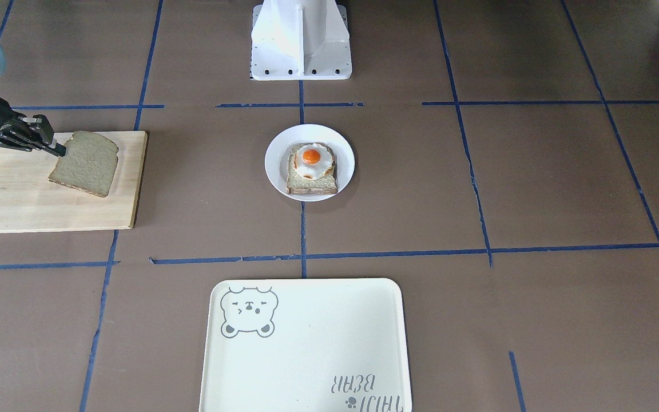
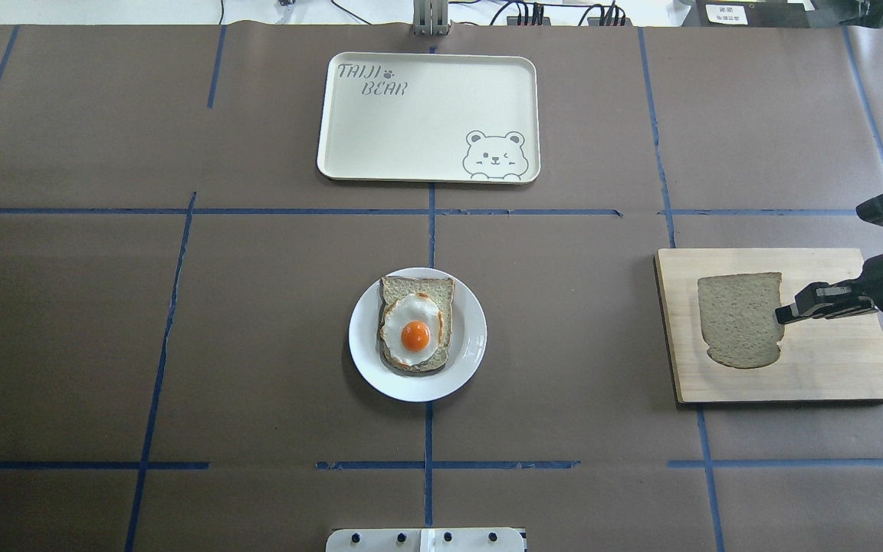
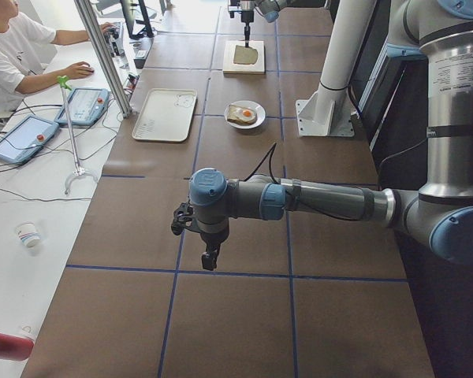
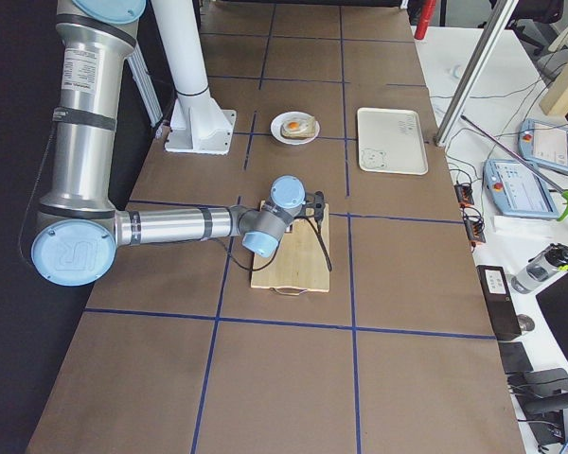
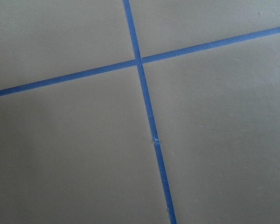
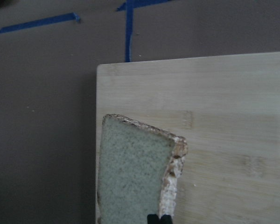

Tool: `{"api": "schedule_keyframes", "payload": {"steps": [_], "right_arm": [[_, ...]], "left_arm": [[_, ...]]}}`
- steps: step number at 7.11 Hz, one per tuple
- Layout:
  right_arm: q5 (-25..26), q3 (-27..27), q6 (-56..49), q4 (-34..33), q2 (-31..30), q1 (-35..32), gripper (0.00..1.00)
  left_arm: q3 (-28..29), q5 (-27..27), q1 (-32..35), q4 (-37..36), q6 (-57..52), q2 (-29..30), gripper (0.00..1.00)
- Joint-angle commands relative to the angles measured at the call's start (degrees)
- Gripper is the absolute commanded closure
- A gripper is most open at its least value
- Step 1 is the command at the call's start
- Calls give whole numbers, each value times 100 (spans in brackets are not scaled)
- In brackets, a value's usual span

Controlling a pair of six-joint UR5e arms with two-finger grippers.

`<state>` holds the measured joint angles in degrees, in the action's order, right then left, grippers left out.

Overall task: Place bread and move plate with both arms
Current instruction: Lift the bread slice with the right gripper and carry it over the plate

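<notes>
The bread [image 1: 86, 166] is a plain brown slice over a wooden cutting board [image 1: 20, 200]. My right gripper [image 1: 59, 150] is shut on its edge, and the held side is tilted up off the board. The slice [image 2: 740, 322] and the right gripper [image 2: 782, 314] also show in the overhead view, and the right wrist view shows the slice [image 6: 130, 172] up close. The white plate [image 2: 361, 345] sits at the table's middle and carries toast topped with a fried egg [image 2: 415, 326]. My left gripper [image 3: 210, 260] hangs over bare table far from the plate; I cannot tell whether it is open or shut.
A cream tray with a bear drawing [image 2: 426, 115] lies beyond the plate on the far side of the table. The white robot base [image 1: 301, 40] stands at the robot's edge. Blue tape lines [image 2: 430, 230] cross the brown table.
</notes>
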<state>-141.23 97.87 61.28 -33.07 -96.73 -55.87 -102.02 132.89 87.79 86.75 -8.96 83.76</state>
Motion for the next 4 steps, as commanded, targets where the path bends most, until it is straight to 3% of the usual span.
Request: {"api": "schedule_keyframes", "payload": {"steps": [1,4], "right_arm": [[-237,-4,250,-33,757,-20,100],[-89,-661,1516,-24,2723,646,100]], "left_arm": [[-11,0,1,0,8,0,0],[-11,262,1,0,-1,-9,0]]}}
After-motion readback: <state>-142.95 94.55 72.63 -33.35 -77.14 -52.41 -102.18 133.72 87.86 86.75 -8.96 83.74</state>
